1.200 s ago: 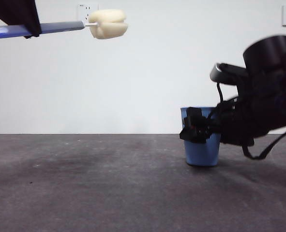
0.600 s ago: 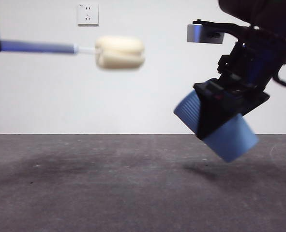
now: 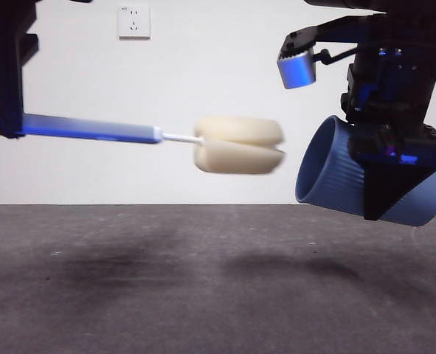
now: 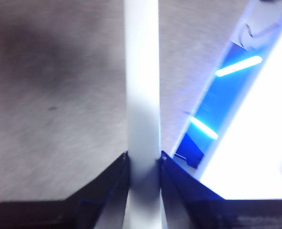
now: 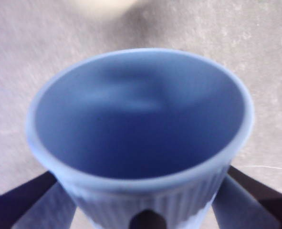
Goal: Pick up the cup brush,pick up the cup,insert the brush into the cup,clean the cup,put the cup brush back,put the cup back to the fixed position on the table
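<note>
- Dark grey and matte, the table [image 3: 203, 287] fills the lower half of the front view under a plain white wall with a socket [image 3: 133, 21] at 11 o'clock.
- At 9 o'clock the left gripper [image 3: 7, 110] is clenched on the cup brush [image 3: 158, 139], held roughly level well above the table; the slim handle runs rightward to a white tip and a rounded cream sponge head, blurred at its edges.
- The left wrist view shows the grip itself: both black jaws press the pale handle [image 4: 141, 95], which is washed out by glare, and the sponge is out of that picture.
- Just right of the sponge, apart from it, the ribbed blue cup [image 3: 336, 177] is tilted on its side in the air, mouth facing the sponge at 9 o'clock.
- The right gripper [image 3: 391, 177] grasps the cup, hiding its middle.
- The right wrist view shows the cup's smooth interior [image 5: 141, 114] and thick rim, with a cream blur just beyond the rim.
</note>
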Robot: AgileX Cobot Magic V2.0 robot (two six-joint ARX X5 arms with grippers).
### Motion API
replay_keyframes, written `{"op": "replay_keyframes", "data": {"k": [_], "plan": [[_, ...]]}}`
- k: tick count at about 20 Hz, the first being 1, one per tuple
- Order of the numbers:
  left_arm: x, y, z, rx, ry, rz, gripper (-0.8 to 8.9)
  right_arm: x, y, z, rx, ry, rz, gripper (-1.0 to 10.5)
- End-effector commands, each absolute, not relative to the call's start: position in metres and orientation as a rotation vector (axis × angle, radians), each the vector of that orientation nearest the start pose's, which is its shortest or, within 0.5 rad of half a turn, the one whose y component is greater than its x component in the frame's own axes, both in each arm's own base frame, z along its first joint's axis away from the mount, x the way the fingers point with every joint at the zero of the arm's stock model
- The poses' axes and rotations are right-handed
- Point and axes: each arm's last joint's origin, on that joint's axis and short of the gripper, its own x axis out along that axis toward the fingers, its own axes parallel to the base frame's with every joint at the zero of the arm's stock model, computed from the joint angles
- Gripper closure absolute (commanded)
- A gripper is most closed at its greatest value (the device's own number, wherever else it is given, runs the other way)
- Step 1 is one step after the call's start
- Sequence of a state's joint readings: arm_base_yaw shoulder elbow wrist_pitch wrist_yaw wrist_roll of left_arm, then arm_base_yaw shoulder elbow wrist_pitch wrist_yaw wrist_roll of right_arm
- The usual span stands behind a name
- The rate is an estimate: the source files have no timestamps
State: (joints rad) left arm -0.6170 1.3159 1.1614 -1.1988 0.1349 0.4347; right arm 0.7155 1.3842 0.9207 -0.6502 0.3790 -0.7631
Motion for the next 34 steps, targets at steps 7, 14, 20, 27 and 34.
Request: {"op": "replay_keyframes", "data": {"k": [7,14,20,27,34], "plan": [[0.192,-0.17,0.257,0.691,1.227,-1.02,8.22,0.188,0.176,0.223,-1.465,0.758,0.725,9.6],[0.192,-0.183,0.256,0.676,1.163,-1.045,8.22,0.171,0.198,0.214,-1.562,0.708,0.802,9.6],[0.188,-0.19,0.256,0.666,1.137,-1.087,8.22,0.157,0.219,0.202,-1.618,0.663,0.876,9.6],[0.185,-0.19,0.256,0.678,1.166,-1.066,8.22,0.156,0.225,0.195,-1.628,0.669,0.869,9.6],[0.187,-0.171,0.253,0.726,1.291,-0.969,8.22,0.167,0.211,0.195,-1.643,0.761,0.761,9.6]]}}
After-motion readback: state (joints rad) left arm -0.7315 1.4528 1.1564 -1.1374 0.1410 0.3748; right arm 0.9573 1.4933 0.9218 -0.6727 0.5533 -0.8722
